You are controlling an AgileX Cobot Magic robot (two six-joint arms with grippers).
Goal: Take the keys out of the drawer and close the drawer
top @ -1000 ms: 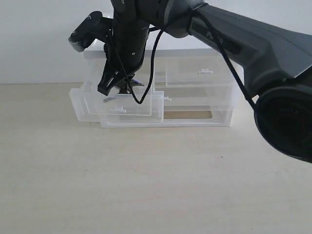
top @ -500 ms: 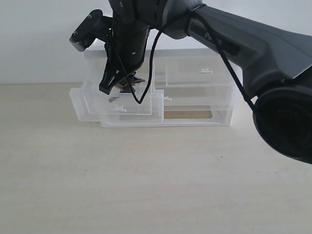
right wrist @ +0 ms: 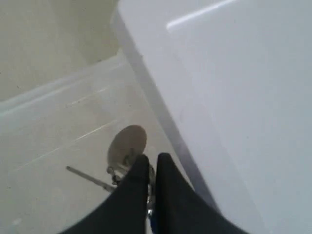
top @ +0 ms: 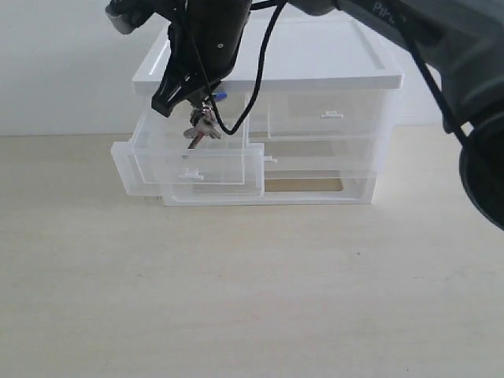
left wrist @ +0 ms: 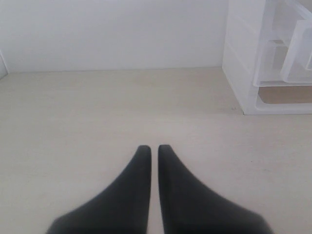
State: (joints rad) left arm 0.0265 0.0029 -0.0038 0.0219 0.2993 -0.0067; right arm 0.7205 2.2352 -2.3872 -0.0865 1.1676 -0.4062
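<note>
The keys (top: 201, 127) hang in the air above the open drawer (top: 157, 161), a dull grey bunch with a blue fob (top: 221, 96) at the top. My right gripper (top: 198, 101) reaches across from the right and is shut on the keys. The right wrist view shows its fingertips (right wrist: 140, 165) closed around the key ring, a round key head (right wrist: 127, 143) dangling beyond them over the drawer floor (right wrist: 53, 141). The clear drawer stands pulled out, its white tab handle (top: 191, 175) facing front. My left gripper (left wrist: 151, 147) is shut and holds nothing, well above the table.
The organizer's white top (top: 315, 55) lies just right of the right gripper and fills much of the right wrist view as the white top (right wrist: 234, 97). The twin right drawer (top: 327, 118) is shut. In the left wrist view the organizer (left wrist: 243, 58) stands off to one side.
The right gripper has risen, lifting the keys up out of the drawer to hang above it. The drawer stays pulled out.
</note>
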